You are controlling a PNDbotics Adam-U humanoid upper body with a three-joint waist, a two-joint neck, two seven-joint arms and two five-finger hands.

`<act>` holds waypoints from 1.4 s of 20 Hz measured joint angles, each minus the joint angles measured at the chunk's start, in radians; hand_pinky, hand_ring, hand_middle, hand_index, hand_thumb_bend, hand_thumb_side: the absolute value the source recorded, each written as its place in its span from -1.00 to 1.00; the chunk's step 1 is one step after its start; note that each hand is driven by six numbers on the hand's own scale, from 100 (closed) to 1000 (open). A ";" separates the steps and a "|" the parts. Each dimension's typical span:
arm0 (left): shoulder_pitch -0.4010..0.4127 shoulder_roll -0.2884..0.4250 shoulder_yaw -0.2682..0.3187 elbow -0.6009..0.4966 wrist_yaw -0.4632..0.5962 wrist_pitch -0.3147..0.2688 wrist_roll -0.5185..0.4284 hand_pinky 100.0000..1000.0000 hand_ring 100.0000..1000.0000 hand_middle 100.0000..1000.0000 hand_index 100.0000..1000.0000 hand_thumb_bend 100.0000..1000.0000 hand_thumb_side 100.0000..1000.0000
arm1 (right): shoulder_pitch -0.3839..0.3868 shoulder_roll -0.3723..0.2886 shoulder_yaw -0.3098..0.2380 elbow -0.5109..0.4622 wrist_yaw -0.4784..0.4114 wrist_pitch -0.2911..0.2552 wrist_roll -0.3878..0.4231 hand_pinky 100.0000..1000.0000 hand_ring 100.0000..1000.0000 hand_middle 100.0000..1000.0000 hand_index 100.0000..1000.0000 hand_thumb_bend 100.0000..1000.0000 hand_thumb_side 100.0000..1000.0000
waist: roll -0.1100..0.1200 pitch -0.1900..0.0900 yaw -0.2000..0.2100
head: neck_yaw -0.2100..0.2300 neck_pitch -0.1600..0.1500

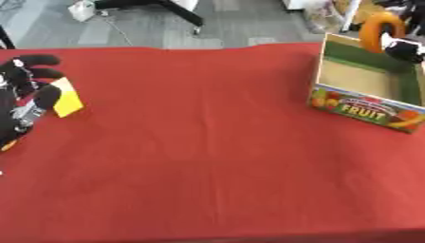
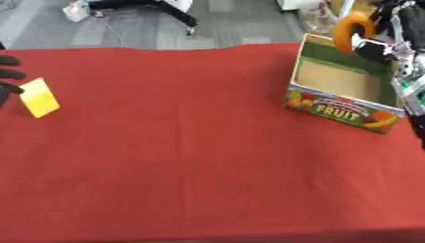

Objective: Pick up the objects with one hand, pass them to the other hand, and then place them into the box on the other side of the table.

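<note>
A curved orange object (image 1: 378, 29) hangs over the far end of the open cardboard box (image 1: 358, 76) marked FRUIT, at the table's right side. My right hand (image 1: 405, 49) comes in from the upper right and is shut on the orange object, its fingers curled round the lower end. The box's inside shows bare brown floor with nothing lying in it. My left hand (image 1: 23, 92) stands at the left edge, fingers relaxed and spread, holding nothing. A yellow block (image 2: 39, 97) lies on the cloth just beside its fingers.
A red cloth (image 1: 199, 152) covers the whole table. Beyond the far edge there is grey floor with chair legs (image 1: 179, 12) and clutter behind the box.
</note>
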 measured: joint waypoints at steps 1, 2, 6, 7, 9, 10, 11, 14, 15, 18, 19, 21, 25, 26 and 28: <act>0.000 -0.001 0.002 -0.002 0.000 -0.001 -0.001 0.22 0.39 0.44 0.56 0.30 0.29 | -0.003 0.001 -0.002 0.019 0.013 -0.008 0.014 0.02 0.21 0.09 0.38 -0.42 -0.38 | 0.000 0.000 0.001 | -0.001 0.000; 0.000 -0.004 0.002 -0.004 0.000 -0.003 -0.002 0.22 0.39 0.44 0.56 0.30 0.29 | -0.007 0.001 -0.004 0.034 0.025 -0.014 0.030 0.06 0.26 0.13 0.45 -0.32 -0.30 | 0.000 0.000 0.002 | -0.001 0.000; 0.002 -0.008 0.008 -0.006 0.000 -0.006 -0.002 0.22 0.39 0.44 0.56 0.29 0.29 | -0.007 0.001 -0.014 0.069 0.067 -0.015 0.095 0.15 0.35 0.25 0.66 0.18 -0.02 | 0.000 0.000 0.004 | -0.001 0.000; 0.002 -0.009 0.008 -0.006 0.000 -0.006 -0.002 0.22 0.39 0.44 0.56 0.29 0.29 | -0.007 0.001 -0.017 0.074 0.074 -0.013 0.109 0.17 0.36 0.26 0.69 0.25 0.04 | 0.000 0.000 0.004 | -0.001 0.000; 0.002 -0.009 0.009 -0.006 0.000 -0.008 -0.001 0.22 0.39 0.44 0.56 0.29 0.29 | -0.003 0.001 -0.021 0.078 0.086 -0.009 0.130 0.20 0.39 0.29 0.76 0.46 0.18 | 0.000 0.000 0.004 | -0.001 0.000; 0.003 -0.009 0.009 -0.006 0.000 -0.008 -0.001 0.22 0.39 0.44 0.56 0.29 0.29 | 0.002 0.001 -0.023 0.077 0.091 -0.008 0.137 0.20 0.39 0.29 0.77 0.48 0.22 | 0.000 0.000 0.004 | -0.001 0.000; 0.004 -0.009 0.010 -0.006 0.000 -0.009 -0.001 0.22 0.39 0.44 0.56 0.29 0.29 | 0.006 0.001 -0.026 0.076 0.092 -0.008 0.142 0.19 0.38 0.29 0.77 0.47 0.23 | 0.000 0.000 0.004 | 0.000 0.000; 0.008 -0.009 0.014 -0.006 0.000 -0.009 -0.001 0.21 0.39 0.44 0.56 0.29 0.29 | 0.022 -0.002 -0.036 0.051 0.082 -0.007 0.133 0.16 0.37 0.27 0.75 0.39 0.18 | 0.000 0.000 0.004 | 0.002 0.000; 0.008 -0.009 0.015 -0.006 0.000 -0.009 0.000 0.21 0.39 0.44 0.56 0.29 0.29 | 0.032 -0.006 -0.039 0.033 0.070 -0.006 0.123 0.15 0.37 0.26 0.74 0.36 0.15 | 0.000 0.000 0.003 | 0.004 0.000; 0.008 -0.009 0.021 -0.005 0.000 -0.011 0.004 0.21 0.38 0.44 0.56 0.28 0.28 | 0.074 -0.017 -0.051 -0.046 0.005 0.001 0.078 0.11 0.36 0.25 0.67 0.10 -0.04 | 0.000 0.000 0.000 | 0.011 0.000; 0.009 -0.009 0.023 -0.004 0.000 -0.011 0.007 0.21 0.38 0.44 0.55 0.28 0.28 | 0.093 -0.018 -0.056 -0.083 -0.028 0.005 0.061 0.10 0.36 0.24 0.65 0.02 -0.09 | 0.000 0.000 -0.002 | 0.014 0.000; 0.009 -0.009 0.028 0.000 -0.002 -0.011 0.013 0.21 0.38 0.44 0.55 0.28 0.28 | 0.137 -0.018 -0.067 -0.171 -0.104 0.016 0.023 0.09 0.36 0.24 0.63 -0.12 -0.16 | 0.000 0.000 -0.003 | 0.022 0.000; 0.009 -0.009 0.043 0.007 -0.011 -0.010 0.032 0.21 0.38 0.43 0.54 0.28 0.25 | 0.239 -0.018 -0.091 -0.390 -0.246 0.035 -0.042 0.08 0.34 0.22 0.61 -0.32 -0.23 | 0.000 0.001 -0.011 | 0.044 0.000; 0.009 -0.008 0.048 0.008 -0.016 -0.009 0.038 0.21 0.38 0.43 0.54 0.28 0.25 | 0.271 -0.016 -0.099 -0.454 -0.275 0.037 -0.055 0.08 0.34 0.21 0.61 -0.36 -0.22 | 0.000 0.001 -0.014 | 0.052 0.000; 0.008 -0.008 0.061 0.014 -0.031 -0.007 0.052 0.21 0.38 0.43 0.55 0.27 0.23 | 0.340 0.000 -0.114 -0.592 -0.325 0.040 -0.073 0.09 0.34 0.22 0.61 -0.43 -0.23 | 0.000 0.002 -0.021 | 0.069 0.000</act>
